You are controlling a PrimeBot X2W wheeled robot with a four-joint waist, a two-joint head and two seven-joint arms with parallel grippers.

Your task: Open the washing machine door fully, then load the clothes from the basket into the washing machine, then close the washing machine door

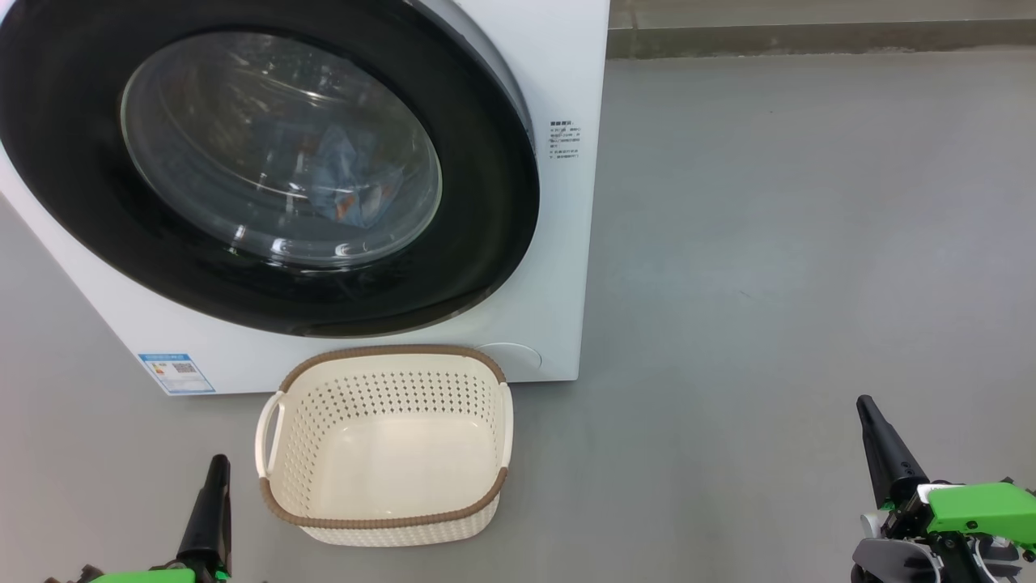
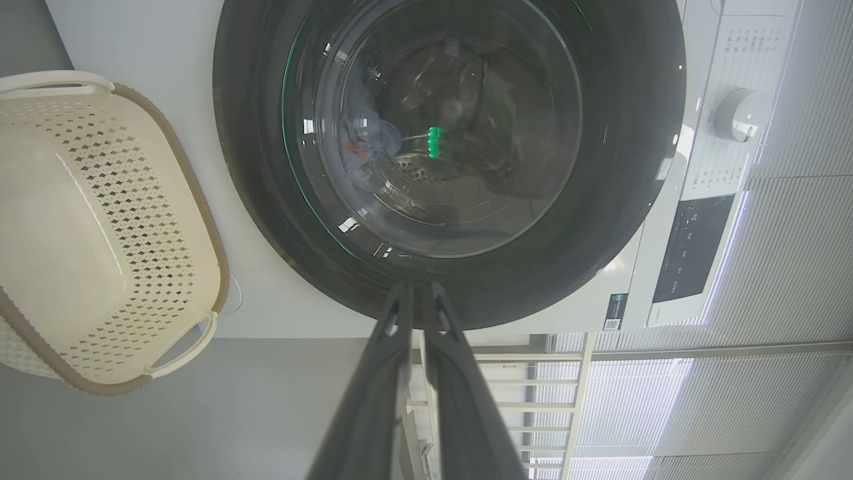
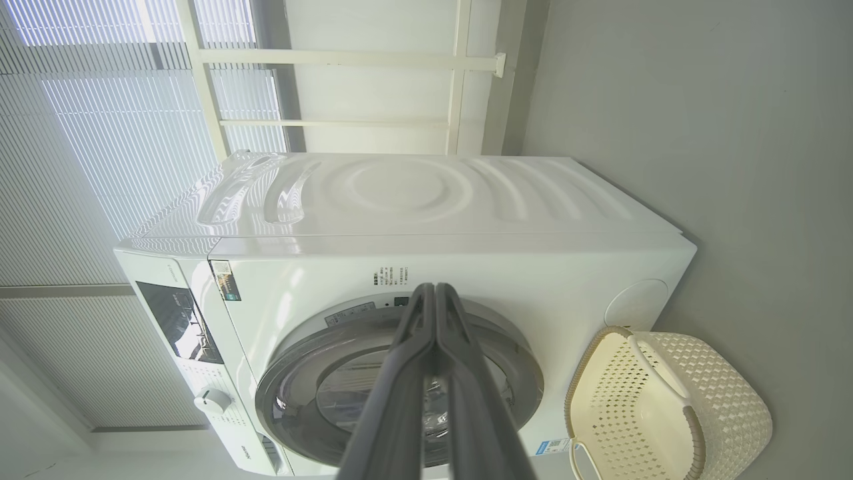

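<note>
Black-fingered left end effector [image 1: 217, 470]: pinched together on nothing, low at the robot's left, tips aimed ahead at the machine.
Right end effector [image 1: 872, 417]: also pressed closed and empty, well apart to the right over bare floor [image 1: 769, 243].
Basket [image 1: 388, 393]: stood on the floor just ahead and to the right of the left end effector, empty, handles to either side, far rim close to the washing machine [image 1: 558, 283].
Washing machine door [image 1: 279, 154]: beyond the basket, standing slightly ajar.
Clothes [image 1: 348, 182]: blue with orange, lying in the drum behind the glass.
Bearing: the door lay straight ahead of the left arm, ahead and leftward of the right.
Judgement: loading looked finished; any last push on the door suited the nearer left arm.
</note>
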